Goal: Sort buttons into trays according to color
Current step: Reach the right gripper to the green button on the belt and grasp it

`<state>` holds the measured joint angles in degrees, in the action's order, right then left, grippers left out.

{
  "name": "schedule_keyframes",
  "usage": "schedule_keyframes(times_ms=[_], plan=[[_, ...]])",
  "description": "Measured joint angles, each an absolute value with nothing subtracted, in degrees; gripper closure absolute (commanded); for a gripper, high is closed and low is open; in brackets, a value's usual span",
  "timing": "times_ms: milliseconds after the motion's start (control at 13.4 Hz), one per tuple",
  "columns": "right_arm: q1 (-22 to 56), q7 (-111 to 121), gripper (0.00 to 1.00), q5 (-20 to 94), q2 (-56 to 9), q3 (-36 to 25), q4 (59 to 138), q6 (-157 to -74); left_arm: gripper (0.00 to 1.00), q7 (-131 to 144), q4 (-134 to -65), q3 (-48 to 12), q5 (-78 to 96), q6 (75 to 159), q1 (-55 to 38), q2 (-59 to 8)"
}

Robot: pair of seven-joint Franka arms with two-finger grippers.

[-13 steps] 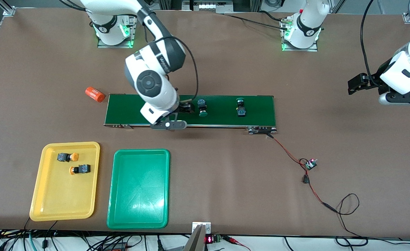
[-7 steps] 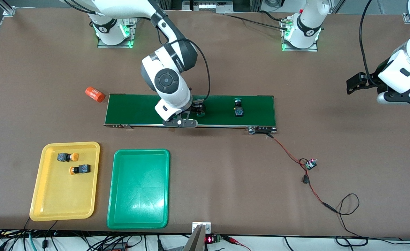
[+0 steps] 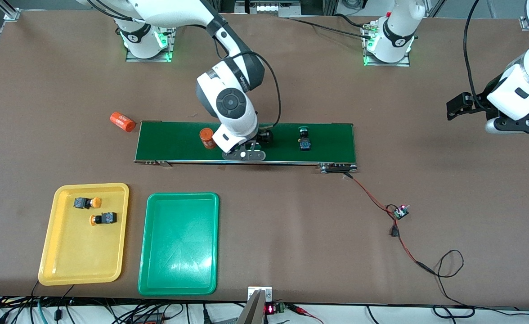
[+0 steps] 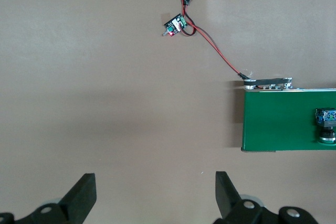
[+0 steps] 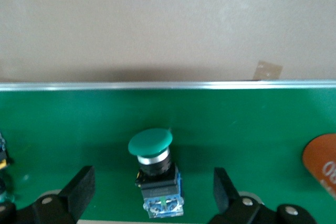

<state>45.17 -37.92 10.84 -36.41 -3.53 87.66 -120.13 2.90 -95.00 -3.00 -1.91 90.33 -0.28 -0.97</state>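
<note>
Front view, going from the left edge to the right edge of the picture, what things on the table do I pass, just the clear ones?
yellow tray → orange cylinder on the bare table → green tray → orange cylinder on the conveyor belt → green button → small circuit board → left gripper

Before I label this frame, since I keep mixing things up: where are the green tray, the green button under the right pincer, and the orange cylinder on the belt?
green tray (image 3: 156, 274), front view, bare floor.
green button (image 5: 150, 144), right wrist view, round cap.
orange cylinder (image 3: 207, 138), front view, side.
</note>
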Motion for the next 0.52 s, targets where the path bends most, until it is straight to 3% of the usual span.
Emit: schedule_keyframes(times_ms=[522], plan=[[45.4, -38.0, 0.03, 10.9, -35.1, -3.9, 95.0, -124.3, 0.00, 2.9, -95.0, -3.0, -1.9, 90.2, -0.3, -1.0]])
